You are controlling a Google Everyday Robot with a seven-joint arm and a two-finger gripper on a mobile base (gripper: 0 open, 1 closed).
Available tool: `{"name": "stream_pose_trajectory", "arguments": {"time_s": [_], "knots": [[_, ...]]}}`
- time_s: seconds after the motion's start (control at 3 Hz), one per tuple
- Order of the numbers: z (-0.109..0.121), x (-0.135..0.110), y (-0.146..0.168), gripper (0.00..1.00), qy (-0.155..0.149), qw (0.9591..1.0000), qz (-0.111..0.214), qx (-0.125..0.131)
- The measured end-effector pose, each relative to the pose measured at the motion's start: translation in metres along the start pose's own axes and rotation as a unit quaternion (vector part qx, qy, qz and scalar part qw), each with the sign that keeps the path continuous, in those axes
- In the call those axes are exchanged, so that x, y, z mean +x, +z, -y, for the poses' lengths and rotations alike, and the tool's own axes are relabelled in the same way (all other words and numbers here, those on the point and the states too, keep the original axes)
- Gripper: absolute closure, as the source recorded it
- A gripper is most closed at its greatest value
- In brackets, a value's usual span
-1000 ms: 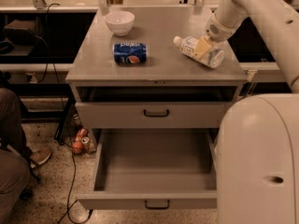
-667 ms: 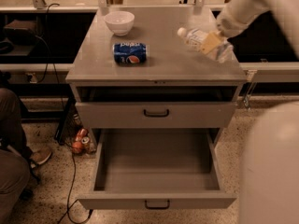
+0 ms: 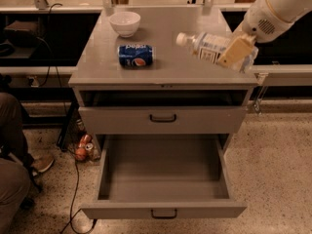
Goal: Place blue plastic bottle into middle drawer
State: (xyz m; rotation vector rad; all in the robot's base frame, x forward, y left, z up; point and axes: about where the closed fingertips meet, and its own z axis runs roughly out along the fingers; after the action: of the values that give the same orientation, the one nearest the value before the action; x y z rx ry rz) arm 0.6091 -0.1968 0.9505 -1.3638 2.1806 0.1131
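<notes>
The blue plastic bottle, clear with a white cap and a white-and-blue label, is lifted off the cabinet top and lies nearly level, cap pointing left. My gripper is shut on its right half, coming in from the upper right above the right side of the cabinet top. The middle drawer is pulled wide open below, grey inside, with nothing in it, its small dark handle at the front. The upper drawer front stands slightly out.
A blue Pepsi can lies on its side on the cabinet top at left of centre. A white bowl stands behind it. A person's legs and cables are on the floor at left. Red cans lie by the cabinet's left foot.
The bottle lay on the cabinet top at right with the gripper on it. It is now lifted clear of the surface, and the arm has drawn back to the upper right.
</notes>
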Motion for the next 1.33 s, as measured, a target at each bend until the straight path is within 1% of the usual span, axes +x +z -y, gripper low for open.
{"name": "stream_pose_trajectory", "arguments": {"time_s": [0.33,0.67,1.0,1.33], "knots": [[-0.063,0.001,-0.006,1.00,-0.090,0.9929,0.004,-0.078],[-0.073,0.001,-0.004,1.00,-0.125,0.9880,0.006,-0.091],[-0.072,0.001,-0.004,1.00,-0.123,0.9882,0.006,-0.091],[-0.085,0.016,0.013,1.00,-0.131,0.9859,0.002,-0.104]]}}
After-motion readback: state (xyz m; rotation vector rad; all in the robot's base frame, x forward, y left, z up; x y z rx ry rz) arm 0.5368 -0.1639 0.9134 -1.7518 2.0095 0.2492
